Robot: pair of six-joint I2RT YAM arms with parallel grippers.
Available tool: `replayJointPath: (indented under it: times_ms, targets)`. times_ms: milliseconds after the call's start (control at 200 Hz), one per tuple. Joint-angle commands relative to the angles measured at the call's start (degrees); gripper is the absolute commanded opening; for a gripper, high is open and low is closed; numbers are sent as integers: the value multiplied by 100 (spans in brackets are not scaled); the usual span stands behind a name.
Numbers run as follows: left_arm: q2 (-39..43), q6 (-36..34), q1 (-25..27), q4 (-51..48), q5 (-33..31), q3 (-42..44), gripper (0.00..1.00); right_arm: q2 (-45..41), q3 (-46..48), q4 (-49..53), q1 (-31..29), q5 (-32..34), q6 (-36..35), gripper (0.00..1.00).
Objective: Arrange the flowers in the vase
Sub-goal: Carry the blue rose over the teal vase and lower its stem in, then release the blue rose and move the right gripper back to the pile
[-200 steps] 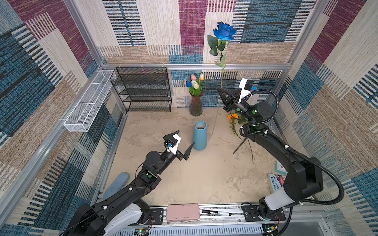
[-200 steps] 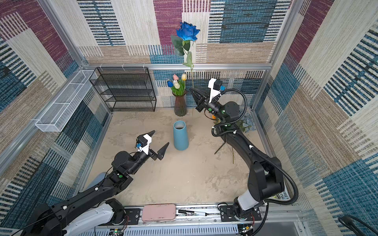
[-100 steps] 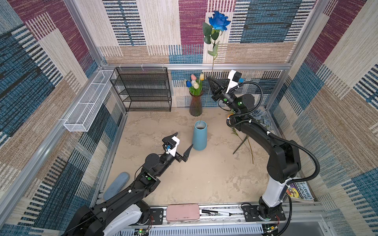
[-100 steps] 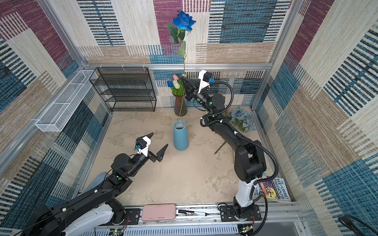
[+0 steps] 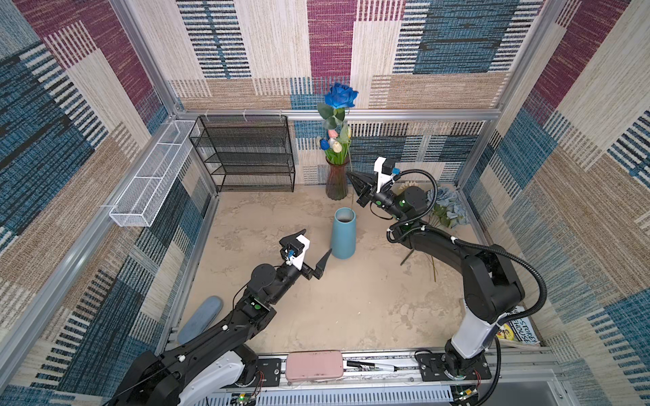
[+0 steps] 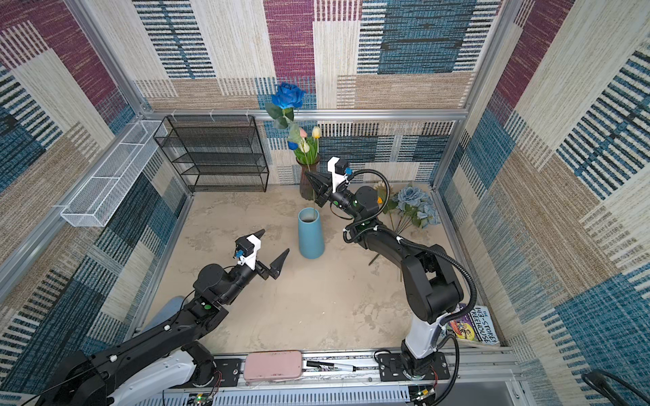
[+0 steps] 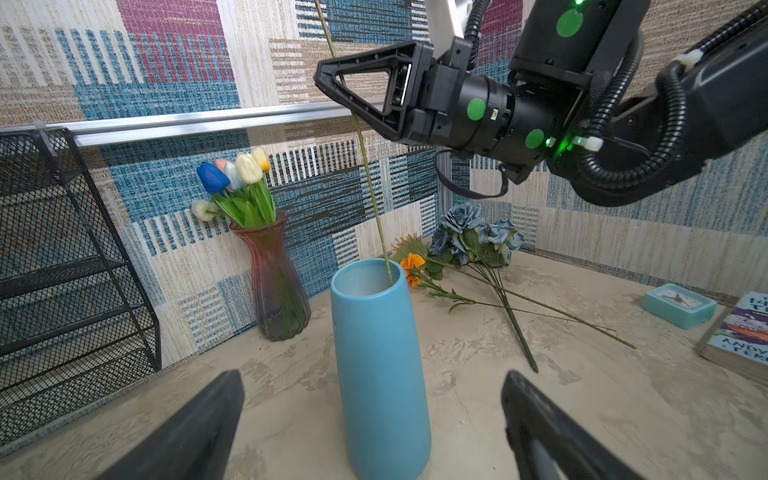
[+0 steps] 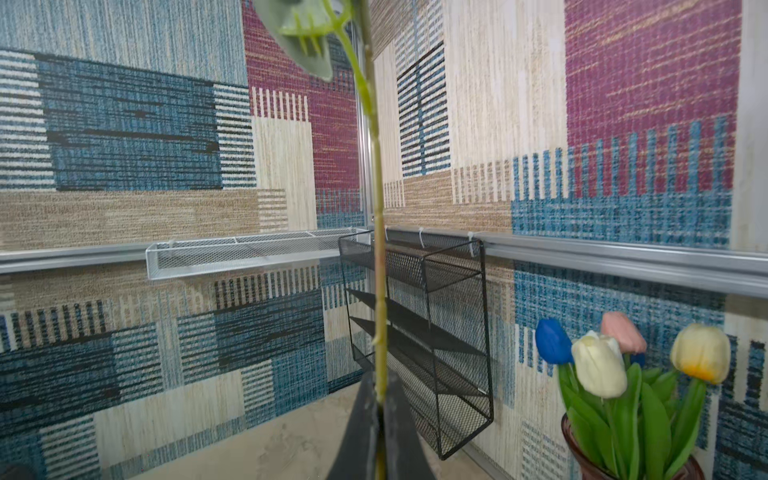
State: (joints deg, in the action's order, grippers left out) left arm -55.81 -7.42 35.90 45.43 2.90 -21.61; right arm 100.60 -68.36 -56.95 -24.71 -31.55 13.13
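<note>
My right gripper (image 5: 353,179) (image 8: 380,411) is shut on the thin green stem (image 8: 376,249) of the deep-blue rose (image 5: 340,95) (image 6: 289,95), holding it nearly upright. In the left wrist view the stem (image 7: 365,166) runs down from that gripper (image 7: 328,79), and its lower end sits just inside the mouth of the tall blue vase (image 7: 380,365) (image 5: 343,233). My left gripper (image 5: 316,240) (image 7: 372,376) is open, just left of the vase, touching nothing. A dusty-blue rose bunch (image 5: 446,207) and an orange flower (image 7: 412,264) lie on the floor at the back right.
A reddish glass vase (image 5: 336,182) with tulips (image 5: 334,144) stands at the back wall behind the blue vase. A black wire shelf (image 5: 246,154) and a white wire basket (image 5: 154,172) are at the back left. A book (image 6: 473,323) and a teal clock (image 7: 679,305) lie on the right.
My right gripper has carried the rose left and down, from the right of the blue vase to above it, so the stem's end now dips into the mouth. The left arm has hardly moved.
</note>
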Motion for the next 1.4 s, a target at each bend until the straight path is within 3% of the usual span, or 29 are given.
replayJointPath:
  times_ms: [0,646,711,831,932,1172,1312,1392]
  targets:
    - [-73,-72,-4,293,-77,1,99,-140,382,-334,-33,-259,-327,0]
    - [-762,30,-5,607,14,-264,99,5,1272,-297,-93,-68,-671,16]
    - [-773,40,-4,616,3,-265,99,8,1272,-256,-95,35,-680,23]
    - [-798,31,-4,624,-8,-283,99,-58,1320,-273,-94,155,-685,26]
    - [-792,30,-4,651,-8,-283,99,-129,1354,-238,-93,233,-715,43]
    - [-628,8,-4,561,36,-313,99,-801,1685,-106,-95,503,-732,55]
    - [-394,-50,-4,427,12,-316,99,-1547,1918,505,-78,1517,-759,62]
    - [-255,-153,-5,325,174,-324,99,-1779,1691,1481,3,2224,-660,62]
